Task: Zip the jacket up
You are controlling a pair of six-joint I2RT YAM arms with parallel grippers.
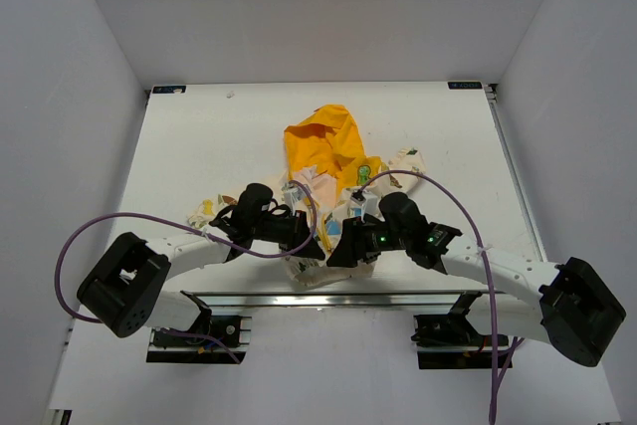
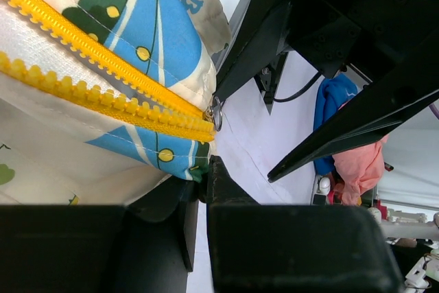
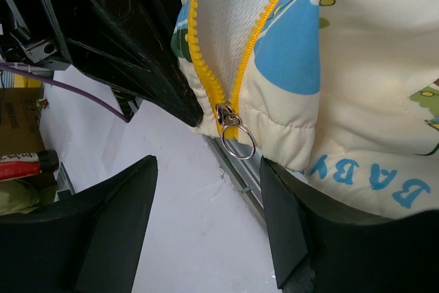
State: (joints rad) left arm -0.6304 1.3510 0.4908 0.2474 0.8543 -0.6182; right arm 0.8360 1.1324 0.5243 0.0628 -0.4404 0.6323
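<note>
Top external view: a small cream hooded jacket (image 1: 323, 161) printed with colourful cartoon animals lies near the middle of the white table (image 1: 199, 136), its bright yellow-orange hood (image 1: 320, 144) pointing away from the arm bases and its hem toward them. Both arms reach inward and meet at that near hem, the left gripper (image 1: 307, 236) just beside the right gripper (image 1: 346, 244). In the left wrist view, the left gripper (image 2: 202, 193) has its black fingers (image 2: 295, 245) pressed almost together, pinching the bottom edge of the jacket (image 2: 137, 53) just below the end of the yellow zipper teeth (image 2: 103, 97). The two rows of teeth run in from the left and join at the silver zipper slider (image 2: 216, 111), which sits at the hem. In the right wrist view, the right gripper (image 3: 206, 228) has its fingers (image 3: 103, 224) spread wide and grips nothing; the jacket (image 3: 357, 66) hangs over its right-hand finger. The zipper slider (image 3: 225, 116) sits at the very bottom of the zipper with the teeth parting in a narrow V above it, and its round metal pull ring (image 3: 238, 143) dangles free between the spread fingers, touching neither. Blue letters reading BABY (image 3: 374, 178) run along the hem beside it.
</note>
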